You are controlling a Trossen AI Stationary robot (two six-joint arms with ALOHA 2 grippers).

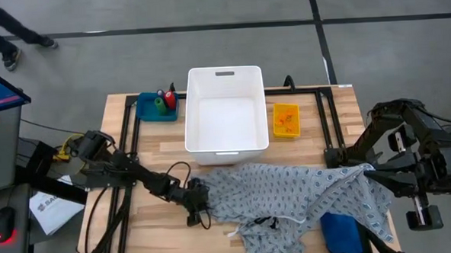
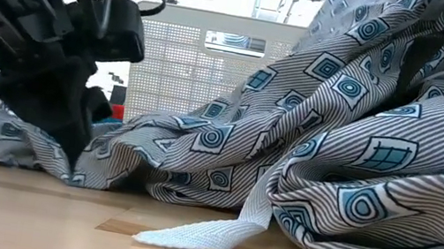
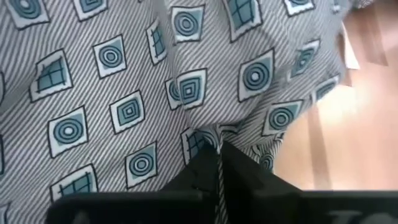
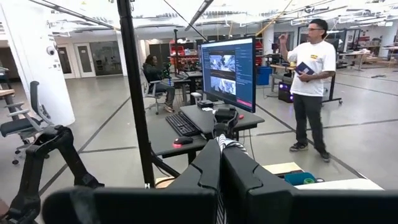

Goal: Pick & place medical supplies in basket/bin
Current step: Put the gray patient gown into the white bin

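Note:
The grey patterned gown (image 1: 289, 196) lies crumpled across the near half of the table; it fills the low view (image 2: 332, 160). My left gripper (image 1: 200, 202) is shut on its left edge, low at the table. My right gripper (image 1: 363, 170) is shut on its right part, which is raised. A red and a green piece (image 1: 162, 101) sit in a blue tray (image 1: 145, 113) at the far left. An orange box (image 1: 285, 120) stands to the right of the white bin (image 1: 226, 138). The purple piece shows in the blue tray too. My left gripper pinches a fold of the gown (image 3: 217, 165) between its two shut fingers at the gown's left edge, coming slanting down from the table's left. The cloth there lies on the table (image 2: 76, 169). My right gripper pinches a narrow bunch of the gown (image 4: 222, 146) between its fingertips at the gown's right side. That part (image 1: 353, 174) is lifted off the table, and the cloth slopes down from it to the table.
A blue padded pouch (image 1: 341, 232) lies at the near right, partly under the gown. A white strap (image 2: 205, 234) of the gown trails on the wood near the front. A person (image 4: 311, 81) stands in the room beyond the table.

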